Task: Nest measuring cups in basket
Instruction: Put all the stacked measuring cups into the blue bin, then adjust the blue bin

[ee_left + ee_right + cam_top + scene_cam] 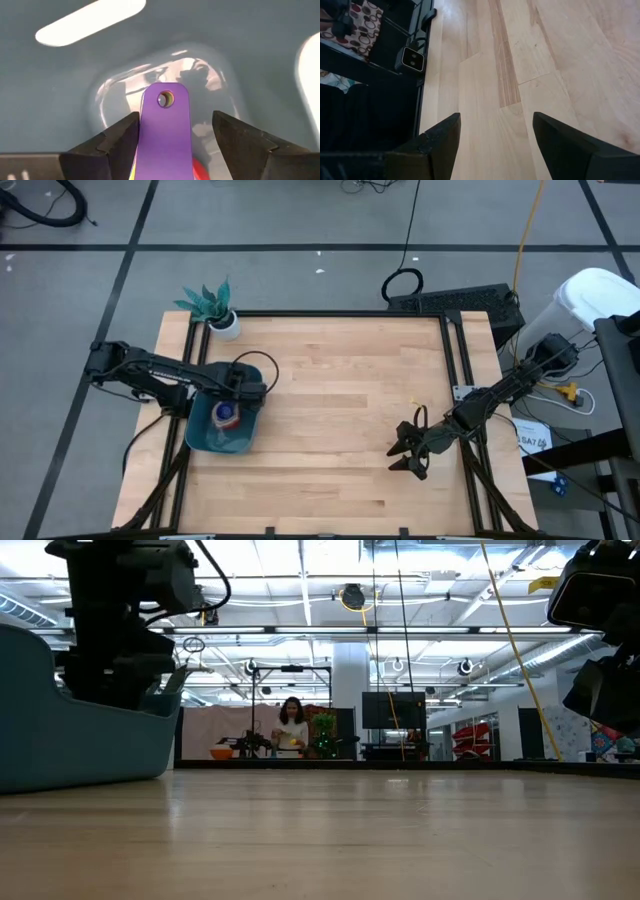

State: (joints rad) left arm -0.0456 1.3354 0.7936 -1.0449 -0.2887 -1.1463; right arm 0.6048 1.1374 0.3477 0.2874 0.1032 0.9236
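Cups (227,414) sit stacked in basket (205,436) at table's 9 o'clock; left gripper (175,137) spread wide around the purple handle (165,132). Lifting crooked could snag the handle, tip the stack. Right gripper (495,135) wide, idle at 4 o'clock.

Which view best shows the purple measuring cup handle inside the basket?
The left wrist view: the purple handle with its hanging hole fills the gap between the open left gripper's fingers. The high view shows only small stacked cups in the basket; the low view shows just the basket wall; the right wrist view shows nothing of it.
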